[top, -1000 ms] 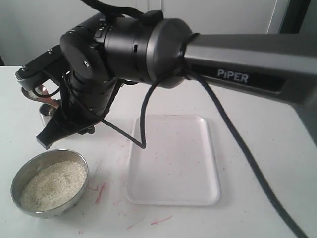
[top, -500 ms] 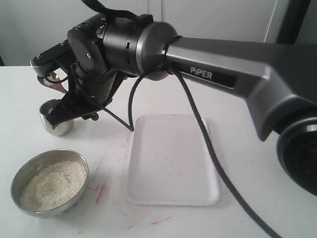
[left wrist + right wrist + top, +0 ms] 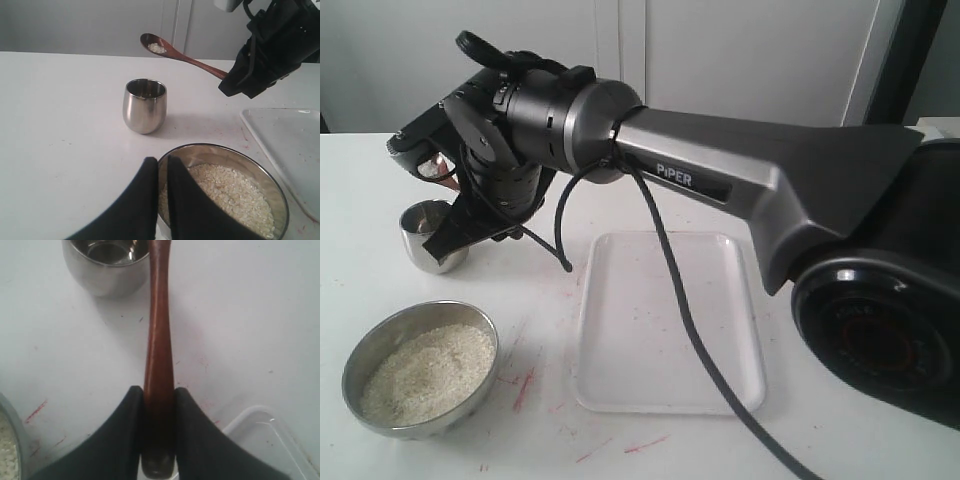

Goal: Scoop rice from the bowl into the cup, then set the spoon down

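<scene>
My right gripper [image 3: 159, 395] is shut on the handle of the dark wooden spoon [image 3: 159, 335]. The arm reaches across to the left side, and its gripper [image 3: 455, 225] hangs just right of the steel cup [image 3: 432, 240]. The spoon's scoop [image 3: 156, 46] is level above the cup [image 3: 144, 105], a little past it, with a small heap of rice in it. The wide steel bowl [image 3: 470, 318] holds rice [image 3: 425, 372] at the front left. My left gripper [image 3: 162, 167] has its fingers almost together in front of the bowl's rim [image 3: 260, 170]; no gripper shows on the bowl in the exterior view.
A shallow white plastic tray [image 3: 665, 320] lies right of the bowl and cup; its corner [image 3: 270, 440] sits close to my right gripper. Red marks streak the white table. The right arm's cable [image 3: 680, 330] hangs over the tray.
The right arm has drawn back toward the far side and its wrist has turned. The spoon's scoop stayed above the cup. Bowl, cup and tray have not moved.
</scene>
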You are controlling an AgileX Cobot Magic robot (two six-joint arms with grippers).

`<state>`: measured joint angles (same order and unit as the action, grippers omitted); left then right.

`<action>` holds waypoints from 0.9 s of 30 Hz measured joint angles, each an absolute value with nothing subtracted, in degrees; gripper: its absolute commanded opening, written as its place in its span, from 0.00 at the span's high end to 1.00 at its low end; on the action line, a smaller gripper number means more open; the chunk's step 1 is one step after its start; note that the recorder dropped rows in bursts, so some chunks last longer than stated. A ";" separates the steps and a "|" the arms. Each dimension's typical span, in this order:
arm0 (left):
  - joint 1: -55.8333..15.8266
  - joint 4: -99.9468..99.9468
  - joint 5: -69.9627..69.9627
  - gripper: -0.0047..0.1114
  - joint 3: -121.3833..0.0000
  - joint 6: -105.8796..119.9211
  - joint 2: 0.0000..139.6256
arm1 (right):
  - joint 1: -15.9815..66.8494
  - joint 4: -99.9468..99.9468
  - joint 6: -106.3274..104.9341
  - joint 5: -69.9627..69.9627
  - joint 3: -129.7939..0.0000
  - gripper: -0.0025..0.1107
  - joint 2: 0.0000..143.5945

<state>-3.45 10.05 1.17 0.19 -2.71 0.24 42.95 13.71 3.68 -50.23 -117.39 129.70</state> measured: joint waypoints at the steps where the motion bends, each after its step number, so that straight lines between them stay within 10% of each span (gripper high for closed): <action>1: -3.45 10.05 1.17 0.84 0.19 -2.71 0.24 | 42.95 14.22 3.68 -50.23 -117.54 0.98 129.73; 27: -3.45 10.05 1.17 0.84 0.19 -2.71 0.24 | 43.31 22.31 3.52 -48.93 -118.04 0.98 132.53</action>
